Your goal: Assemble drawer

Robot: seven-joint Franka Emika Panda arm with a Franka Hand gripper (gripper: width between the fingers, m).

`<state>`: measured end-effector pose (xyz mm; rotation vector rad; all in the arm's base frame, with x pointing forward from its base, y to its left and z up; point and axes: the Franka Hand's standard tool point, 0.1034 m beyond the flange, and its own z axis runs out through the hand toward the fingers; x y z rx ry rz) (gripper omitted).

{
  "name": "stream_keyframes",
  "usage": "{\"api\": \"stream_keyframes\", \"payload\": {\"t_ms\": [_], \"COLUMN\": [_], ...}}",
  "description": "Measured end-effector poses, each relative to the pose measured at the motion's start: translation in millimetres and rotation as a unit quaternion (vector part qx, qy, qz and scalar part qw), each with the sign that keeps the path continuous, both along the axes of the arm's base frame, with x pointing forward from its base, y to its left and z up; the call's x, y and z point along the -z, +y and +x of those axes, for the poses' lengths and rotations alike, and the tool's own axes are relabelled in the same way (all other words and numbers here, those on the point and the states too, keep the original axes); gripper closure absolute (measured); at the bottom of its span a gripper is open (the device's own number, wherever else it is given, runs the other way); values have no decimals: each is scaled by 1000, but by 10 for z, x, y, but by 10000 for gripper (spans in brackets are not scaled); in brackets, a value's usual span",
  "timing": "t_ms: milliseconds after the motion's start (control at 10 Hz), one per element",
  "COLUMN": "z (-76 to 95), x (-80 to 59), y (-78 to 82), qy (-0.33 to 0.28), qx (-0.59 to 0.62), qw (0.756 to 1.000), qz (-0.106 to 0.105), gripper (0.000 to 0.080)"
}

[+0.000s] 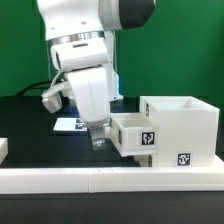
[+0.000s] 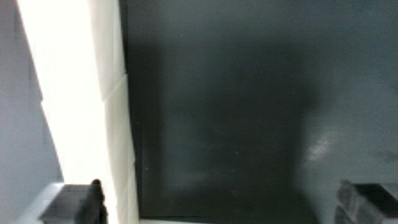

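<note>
End effector spread, empty, beside tray in casing; tags unreadable.

The tall white plastic cube-like hollow casing stands upright on the black table, at the exterior view's right, its top face open. One low white rectangular plastic tray sits partly inserted in the casing's side opening and projects toward the exterior view's left; its open top faces upward. A small black-and-white square tag is fixed to the tray's near wall. A second square tag is fixed low on the casing's near face. In the wrist view, a white rail runs alongside the dark table.
</note>
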<state>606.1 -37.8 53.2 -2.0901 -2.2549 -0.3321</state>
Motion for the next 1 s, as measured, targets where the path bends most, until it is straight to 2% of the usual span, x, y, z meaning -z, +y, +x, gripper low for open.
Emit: {"api": "stream_keyframes", "payload": {"t_ms": [200,600,1000], "z": [-5,-16,-18], "x": [-6,19,32], "y": [138,278,541], "qy": [5,6,11], "qx": [5,8,16], "qw": [1000,1000,1000], "qz": [4,-1,-3], "gripper": [151,151,151]}}
